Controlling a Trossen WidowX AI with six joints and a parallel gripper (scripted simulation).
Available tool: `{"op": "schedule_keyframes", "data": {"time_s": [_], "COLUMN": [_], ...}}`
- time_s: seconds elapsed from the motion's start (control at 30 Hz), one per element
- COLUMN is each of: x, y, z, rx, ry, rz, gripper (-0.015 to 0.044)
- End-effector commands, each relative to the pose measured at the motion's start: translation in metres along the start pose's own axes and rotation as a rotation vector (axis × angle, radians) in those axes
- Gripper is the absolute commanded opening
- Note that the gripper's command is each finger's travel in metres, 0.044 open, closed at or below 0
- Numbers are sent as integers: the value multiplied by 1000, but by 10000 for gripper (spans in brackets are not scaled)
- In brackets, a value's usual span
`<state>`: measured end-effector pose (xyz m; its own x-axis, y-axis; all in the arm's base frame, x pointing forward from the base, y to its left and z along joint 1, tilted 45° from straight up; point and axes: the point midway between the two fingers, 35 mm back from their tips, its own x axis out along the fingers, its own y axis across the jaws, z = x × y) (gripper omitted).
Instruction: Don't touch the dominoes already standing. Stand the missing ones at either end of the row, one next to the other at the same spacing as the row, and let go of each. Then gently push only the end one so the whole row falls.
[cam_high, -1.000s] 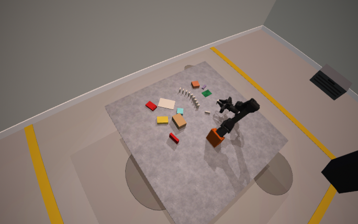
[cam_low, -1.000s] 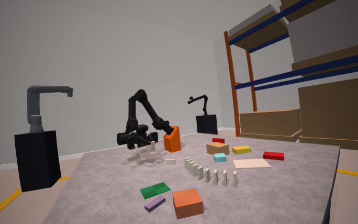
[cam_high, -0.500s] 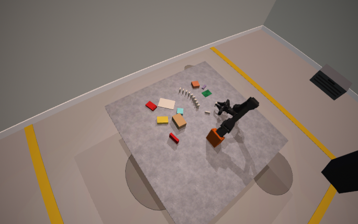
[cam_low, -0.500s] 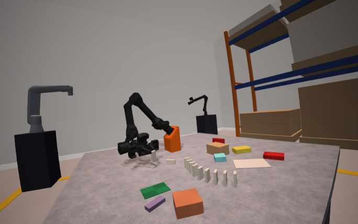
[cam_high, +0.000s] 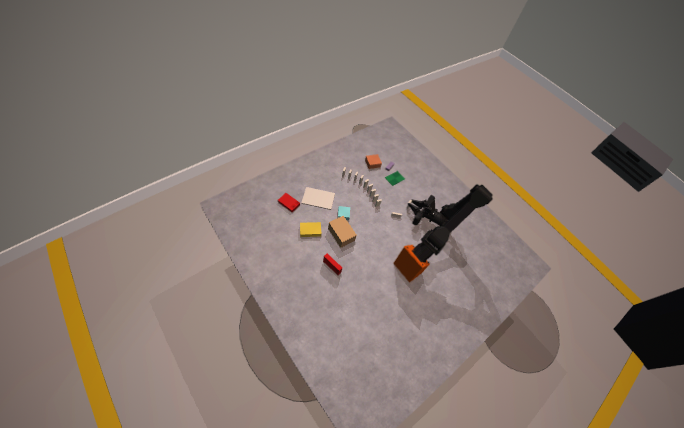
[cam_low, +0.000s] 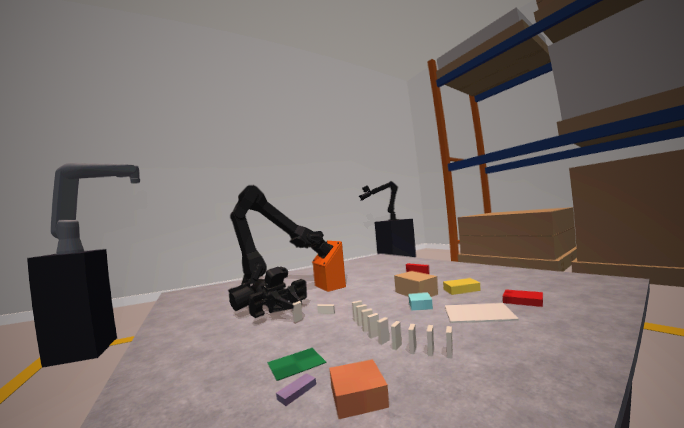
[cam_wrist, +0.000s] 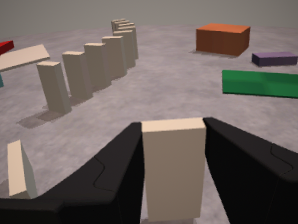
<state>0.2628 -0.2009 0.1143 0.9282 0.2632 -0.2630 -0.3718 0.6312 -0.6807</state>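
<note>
A curved row of several cream dominoes (cam_high: 364, 185) (cam_low: 395, 333) (cam_wrist: 89, 70) stands on the grey table (cam_high: 383, 323). My gripper (cam_high: 412, 206) (cam_low: 292, 307) (cam_wrist: 172, 129) is shut on one more cream domino (cam_low: 298, 312) (cam_wrist: 174, 179) and holds it upright, low over the table, a short way off the near end of the row. I cannot tell whether it touches the table. Another loose domino (cam_high: 396, 214) (cam_low: 325, 308) (cam_wrist: 19, 169) lies flat between my gripper and the row's end.
An orange block (cam_high: 373, 160) (cam_low: 358, 387) (cam_wrist: 222, 38), a purple block (cam_high: 389, 165) (cam_low: 295, 388) and a green plate (cam_high: 394, 177) (cam_low: 296, 362) (cam_wrist: 260, 83) lie on one side of the row. A cream plate (cam_high: 317, 197), teal, tan, yellow and red blocks lie on the other.
</note>
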Motion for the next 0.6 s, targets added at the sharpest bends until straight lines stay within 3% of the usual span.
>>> {"op": "schedule_keyframes", "data": {"time_s": [0.0, 0.2, 0.57], "x": [0, 0, 0], "y": [-2, -2, -2], "z": [-1, -1, -1], "rx": [-12, -12, -12], "ry": [-4, -4, -4], "rz": [-3, -3, -3], "gripper": [107, 107, 396]}}
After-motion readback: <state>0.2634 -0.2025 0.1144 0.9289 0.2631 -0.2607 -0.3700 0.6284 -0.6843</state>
